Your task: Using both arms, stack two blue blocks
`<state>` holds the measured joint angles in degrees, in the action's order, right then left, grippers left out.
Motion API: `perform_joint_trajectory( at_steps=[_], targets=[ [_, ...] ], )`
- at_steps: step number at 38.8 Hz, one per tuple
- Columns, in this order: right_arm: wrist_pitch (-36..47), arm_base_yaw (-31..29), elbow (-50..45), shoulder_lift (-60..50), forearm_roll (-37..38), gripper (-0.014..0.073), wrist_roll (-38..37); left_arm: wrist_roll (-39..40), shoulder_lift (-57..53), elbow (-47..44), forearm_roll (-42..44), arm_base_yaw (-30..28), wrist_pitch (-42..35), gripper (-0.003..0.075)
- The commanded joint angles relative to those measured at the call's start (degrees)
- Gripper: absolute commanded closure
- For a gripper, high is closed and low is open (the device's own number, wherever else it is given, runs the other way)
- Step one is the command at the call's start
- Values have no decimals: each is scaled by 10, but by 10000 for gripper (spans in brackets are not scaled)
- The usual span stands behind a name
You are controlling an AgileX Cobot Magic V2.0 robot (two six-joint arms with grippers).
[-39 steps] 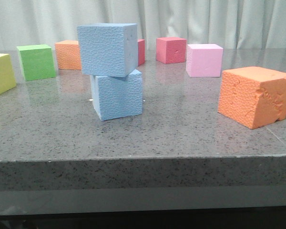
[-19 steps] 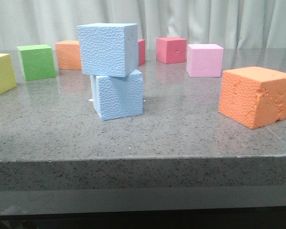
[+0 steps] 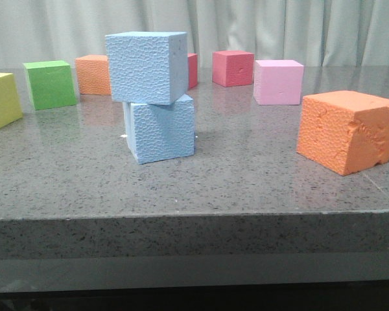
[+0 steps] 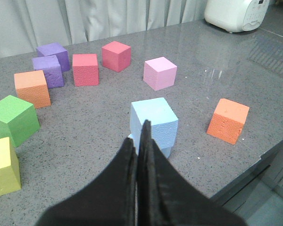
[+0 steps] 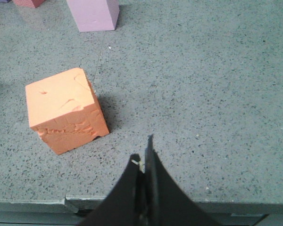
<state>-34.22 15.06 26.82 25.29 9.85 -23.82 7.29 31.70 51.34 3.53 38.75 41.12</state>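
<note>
The 2 blue blocks are sitting stacked on the grey tabletop (image 3: 246, 188) in the front view: the upper blue block (image 3: 146, 67) is resting on the lower blue block (image 3: 159, 131), twisted a little and overhanging toward the left, so the edges are not lining up. Neither arm is showing in the front view.

From the left wrist view, the left gripper (image 4: 142, 141) is hovering above and on the near side of the stack, its 2 fingers pressed together with nothing between them, tips pointing at the upper block's top face (image 4: 153, 117) but clear of it. Only a sliver of the lower block (image 4: 166, 151) is peeking out below.

Over on the right, the right gripper (image 5: 144, 157) is also pressed together and empty, hanging over bare tabletop near the front edge, well apart from the stack. The nearest thing to it is the big orange cube (image 5: 66, 110), off to one side and not touching.

Around the stack, a pink cube (image 3: 278, 81), a red cube (image 3: 233, 68), a green cube (image 3: 49, 84) and a yellow cube (image 3: 1, 100) are standing apart from it, and 2 purple cubes (image 4: 49, 63) are showing at the far end in the left wrist view.

Comparing with 1 second ago, the stack is looking the same: same twist, same overhang, and nothing on the tabletop is shifting.
</note>
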Motion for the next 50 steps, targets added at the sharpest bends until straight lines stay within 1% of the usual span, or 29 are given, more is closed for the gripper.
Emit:
perform_joint_trajectory(
  at_steps=[1,21,25,30,34,40,47,50],
  targets=[
    [38,-2,14,1,13,662,2,0,3,14,2,4,-51,741],
    [38,-2,14,1,13,662,2,0,3,9,2,4,-55,741],
    [38,-2,14,1,13,662,2,-6,-4,-27,13,4,-105,741],
    [38,-2,14,1,13,662,2,-59,-40,-105,-7,-14,-193,741],
    [38,-2,14,1,13,662,2,-73,-92,-173,-35,-48,-240,741],
    [38,-2,14,1,13,662,2,-73,-194,-272,-41,-118,-245,741],
    [38,-2,14,1,13,662,2,-73,-324,-374,-43,-245,-245,741],
    [38,-2,14,2,13,662,2,-73,-329,-400,-43,-296,-258,741]
  ],
)
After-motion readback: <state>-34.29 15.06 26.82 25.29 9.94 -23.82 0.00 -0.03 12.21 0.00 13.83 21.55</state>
